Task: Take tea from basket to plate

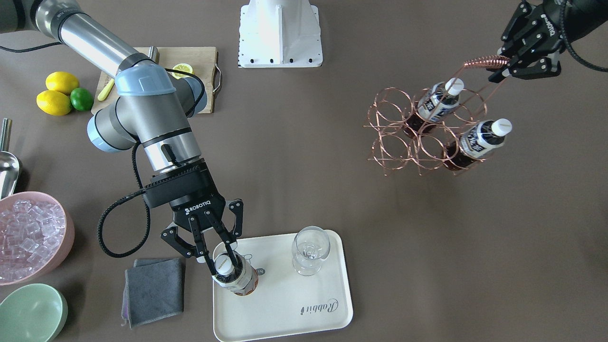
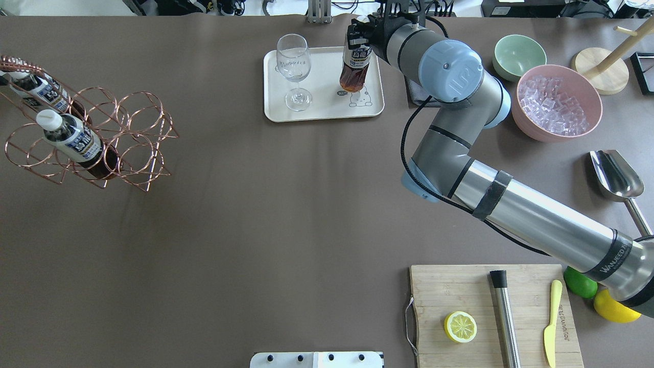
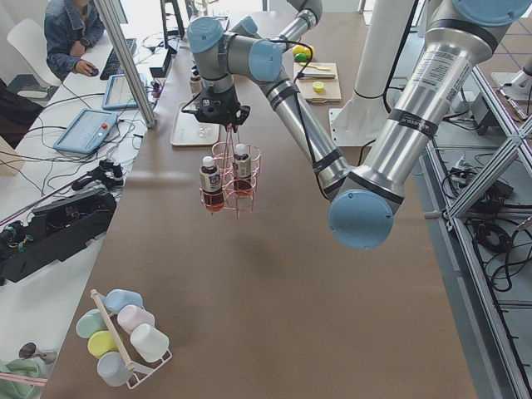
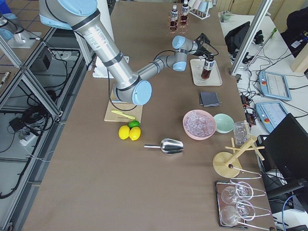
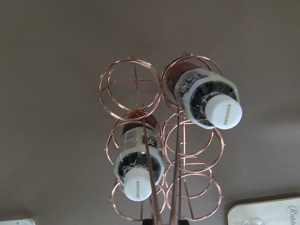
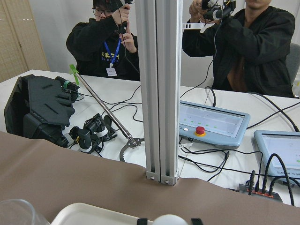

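Table (image 1: 304,180): tea (image 1: 241,281) cap behind R pincer (image 1: 222,267)

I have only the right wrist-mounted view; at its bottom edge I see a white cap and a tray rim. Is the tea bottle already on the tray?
Observer: No, the tea is held just above the plate, beside the bear drawing.
Operator: Is something on the plate?
Observer: A wine glass stands upright, apart from the tea, toward the robot's left.
Operator: What does the left arm do?
Observer: The left gripper is shut on the basket at its coiled handle; two bottles are in it.
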### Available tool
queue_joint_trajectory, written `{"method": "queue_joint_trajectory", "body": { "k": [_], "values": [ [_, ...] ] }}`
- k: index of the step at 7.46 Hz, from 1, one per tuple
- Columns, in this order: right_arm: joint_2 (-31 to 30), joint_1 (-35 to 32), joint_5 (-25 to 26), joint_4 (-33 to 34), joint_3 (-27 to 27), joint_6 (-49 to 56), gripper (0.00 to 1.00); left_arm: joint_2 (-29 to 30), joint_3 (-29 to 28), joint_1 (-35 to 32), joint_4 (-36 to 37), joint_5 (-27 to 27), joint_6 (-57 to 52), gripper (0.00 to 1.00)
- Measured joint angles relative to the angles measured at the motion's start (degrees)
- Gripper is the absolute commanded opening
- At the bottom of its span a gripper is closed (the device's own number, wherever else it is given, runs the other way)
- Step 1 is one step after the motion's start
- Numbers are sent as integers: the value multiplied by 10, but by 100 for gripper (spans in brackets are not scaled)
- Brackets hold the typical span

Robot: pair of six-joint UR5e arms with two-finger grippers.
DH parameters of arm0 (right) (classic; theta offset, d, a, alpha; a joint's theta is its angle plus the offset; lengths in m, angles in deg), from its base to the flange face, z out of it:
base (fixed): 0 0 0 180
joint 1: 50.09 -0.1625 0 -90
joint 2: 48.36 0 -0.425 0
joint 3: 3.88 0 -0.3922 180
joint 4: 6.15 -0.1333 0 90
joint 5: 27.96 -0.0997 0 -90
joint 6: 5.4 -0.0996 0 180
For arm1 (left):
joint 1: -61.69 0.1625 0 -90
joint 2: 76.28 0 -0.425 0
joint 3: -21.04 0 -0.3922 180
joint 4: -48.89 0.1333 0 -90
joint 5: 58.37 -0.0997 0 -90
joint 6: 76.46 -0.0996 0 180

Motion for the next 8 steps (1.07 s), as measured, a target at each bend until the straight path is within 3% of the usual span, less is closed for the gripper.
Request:
{"method": "queue_joint_trajectory", "body": {
  "k": [2,5,6,8],
  "values": [
    [-4,12,16,-1,0,0,0,6,-69,-33,23,-40,-107,0],
    [-10,19,27,-11,0,0,0,51,-207,-73,23,-55,-219,0],
    [-12,20,27,-15,0,0,99,71,-258,-78,9,-65,-235,0],
    [-12,20,30,-18,6,-13,100,96,-362,-89,-61,-76,-243,0]
  ]
}}
